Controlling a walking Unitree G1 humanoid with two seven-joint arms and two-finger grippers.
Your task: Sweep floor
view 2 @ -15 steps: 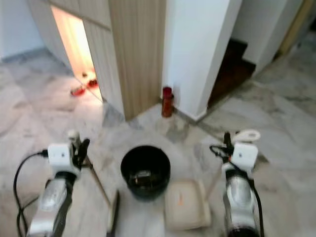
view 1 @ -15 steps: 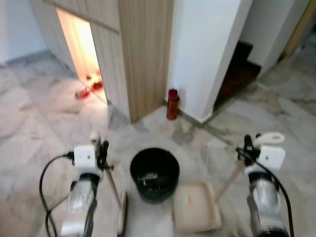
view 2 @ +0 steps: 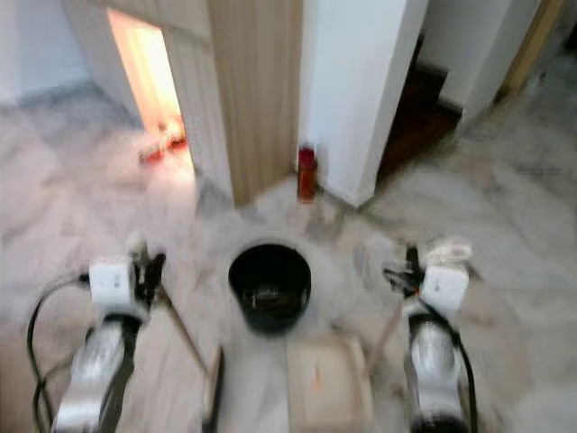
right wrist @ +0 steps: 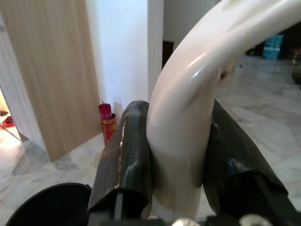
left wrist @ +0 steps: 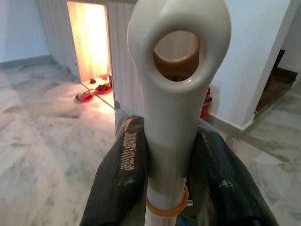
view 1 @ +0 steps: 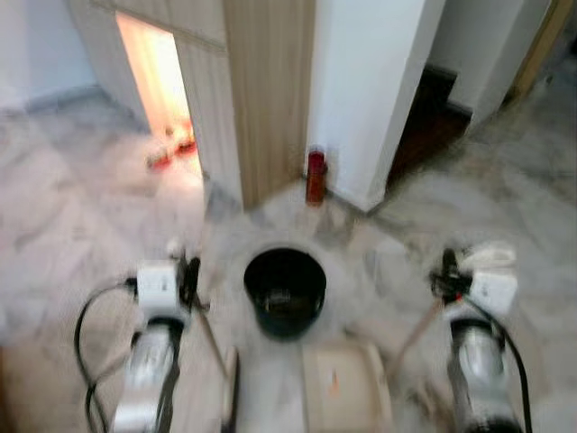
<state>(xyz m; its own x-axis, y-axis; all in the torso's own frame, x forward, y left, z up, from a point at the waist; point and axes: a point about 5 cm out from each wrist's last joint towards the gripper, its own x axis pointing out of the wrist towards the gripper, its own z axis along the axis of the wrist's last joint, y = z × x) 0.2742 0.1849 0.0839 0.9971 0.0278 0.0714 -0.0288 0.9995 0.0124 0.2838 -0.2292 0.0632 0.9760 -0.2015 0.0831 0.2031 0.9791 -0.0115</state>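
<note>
My left gripper (view 1: pixel 185 278) is shut on the cream handle of a broom (left wrist: pixel 176 94). The broom's stick slants down to its head (view 1: pixel 229 392) on the marble floor by my left arm. My right gripper (view 1: pixel 448 275) is shut on the curved cream handle of a dustpan (right wrist: pixel 197 84). The beige dustpan pan (view 1: pixel 341 388) lies flat on the floor between my arms. A black round bin (view 1: pixel 285 290) stands just beyond the pan, in the middle.
A wooden panel wall (view 1: pixel 266 99) and a white pillar (view 1: pixel 374 90) rise ahead. A red canister (view 1: pixel 315 176) stands at their foot. Left of the panel, a lit niche (view 1: pixel 162 81) has red dishes on the floor. A dark doorway (view 1: pixel 428 113) opens at the right.
The whole picture has shifted and blurred, so the camera moved slightly. The bin and canister sit a little higher in view. Both grippers keep their holds.
</note>
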